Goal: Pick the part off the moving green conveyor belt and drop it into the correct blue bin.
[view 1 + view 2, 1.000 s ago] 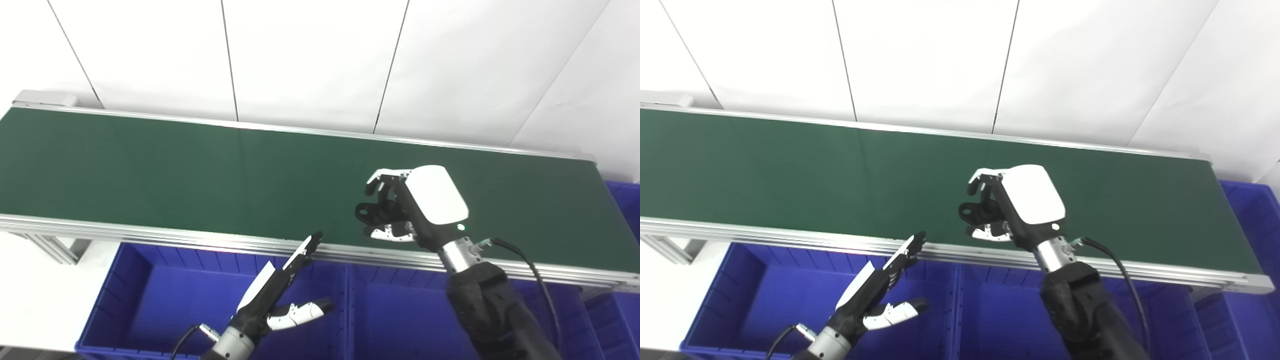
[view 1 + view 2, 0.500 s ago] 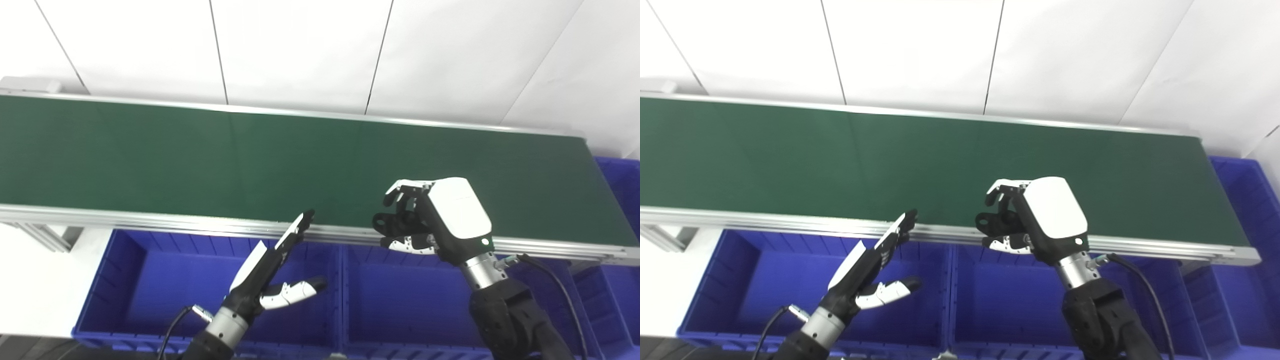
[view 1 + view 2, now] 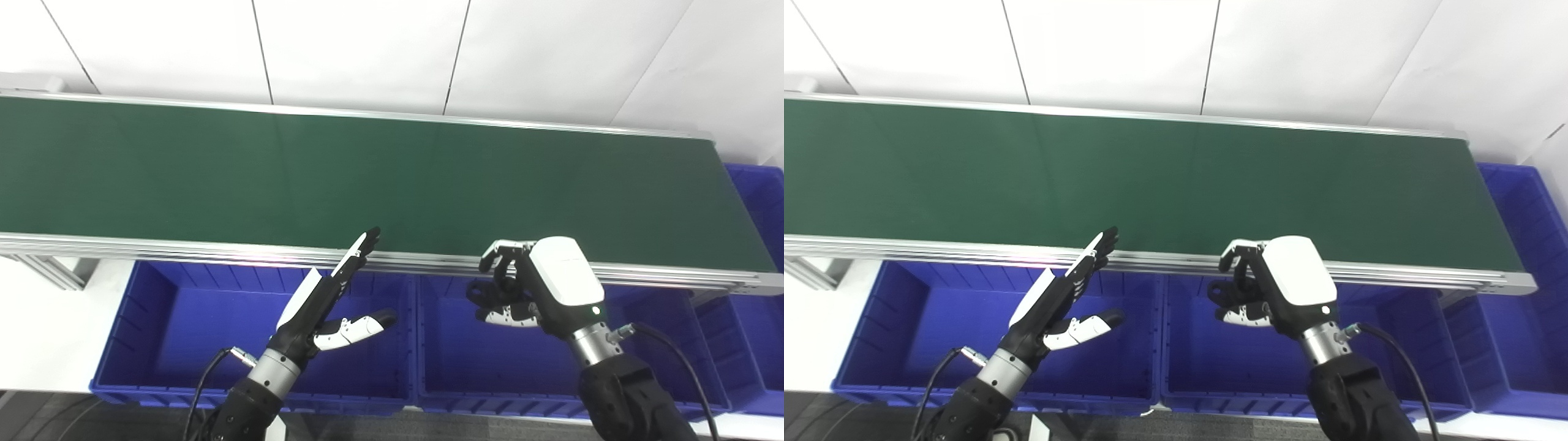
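Observation:
My right hand (image 3: pixel 542 285) is shut on a small black part (image 3: pixel 482 292), which is partly hidden by the fingers. The hand hangs just past the near rail of the green conveyor belt (image 3: pixel 367 177), above the middle blue bin (image 3: pixel 459 367). My left hand (image 3: pixel 331 303) is open and empty, fingers stretched out towards the belt, above the left blue bin (image 3: pixel 177 331). No other part shows on the belt.
A third blue bin (image 3: pixel 729 331) stands to the right of the middle one, and it reaches along the belt's right end. The belt's aluminium rail (image 3: pixel 184 248) runs between the belt and the bins. A white panelled wall stands behind.
The camera has tilted down. My right hand has carried the black part back off the belt, over the near rail, to above the middle bin. The left hand has barely moved.

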`<state>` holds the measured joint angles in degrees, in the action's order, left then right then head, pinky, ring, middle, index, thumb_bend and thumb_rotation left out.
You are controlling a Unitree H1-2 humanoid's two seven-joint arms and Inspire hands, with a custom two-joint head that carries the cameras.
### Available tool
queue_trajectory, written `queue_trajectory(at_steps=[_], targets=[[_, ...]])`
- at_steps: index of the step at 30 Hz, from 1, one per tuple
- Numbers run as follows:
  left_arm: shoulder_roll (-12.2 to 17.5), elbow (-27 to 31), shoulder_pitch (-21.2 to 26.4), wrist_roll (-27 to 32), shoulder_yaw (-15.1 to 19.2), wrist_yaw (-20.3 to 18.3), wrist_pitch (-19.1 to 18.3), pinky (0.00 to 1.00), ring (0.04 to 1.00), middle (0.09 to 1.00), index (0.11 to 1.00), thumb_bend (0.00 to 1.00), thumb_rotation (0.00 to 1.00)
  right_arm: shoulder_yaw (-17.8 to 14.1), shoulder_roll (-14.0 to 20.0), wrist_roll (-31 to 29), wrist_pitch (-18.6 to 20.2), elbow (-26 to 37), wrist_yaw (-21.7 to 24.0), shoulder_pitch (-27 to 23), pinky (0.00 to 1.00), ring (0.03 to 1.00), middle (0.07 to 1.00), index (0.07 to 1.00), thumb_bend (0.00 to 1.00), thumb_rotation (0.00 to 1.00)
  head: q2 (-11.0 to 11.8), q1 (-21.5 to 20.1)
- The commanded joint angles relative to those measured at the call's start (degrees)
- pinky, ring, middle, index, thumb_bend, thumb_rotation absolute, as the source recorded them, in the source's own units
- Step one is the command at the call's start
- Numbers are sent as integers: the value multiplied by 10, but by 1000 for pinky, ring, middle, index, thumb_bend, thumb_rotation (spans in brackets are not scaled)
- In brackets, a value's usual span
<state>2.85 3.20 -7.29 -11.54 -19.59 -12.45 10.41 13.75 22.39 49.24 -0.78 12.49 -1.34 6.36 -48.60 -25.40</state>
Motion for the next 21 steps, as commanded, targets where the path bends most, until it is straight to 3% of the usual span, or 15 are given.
queue_trajectory(at_steps=[1,3,5,11,21], targets=[[0,22,8,7,1,-1,4,965,994,999,997,534,682,-4,6,4,-30,-8,-23,-8,196,259,439,492,518,0,-4,0],[1,24,8,10,2,-3,1,963,993,999,997,538,687,-3,8,8,-24,-26,-23,-11,190,254,408,500,514,0,-3,2],[1,25,8,14,2,-4,2,963,994,1000,996,542,684,-2,8,14,-17,-40,-20,-14,168,232,457,485,521,0,-5,1],[3,27,9,15,3,-7,-4,956,990,1000,999,548,685,-1,-1,10,0,-64,-1,-20,169,236,471,485,523,0,-5,0],[1,35,6,18,4,-8,-7,948,989,1000,999,546,667,19,1,20,36,-76,90,-24,155,227,470,484,525,0,-3,5]])
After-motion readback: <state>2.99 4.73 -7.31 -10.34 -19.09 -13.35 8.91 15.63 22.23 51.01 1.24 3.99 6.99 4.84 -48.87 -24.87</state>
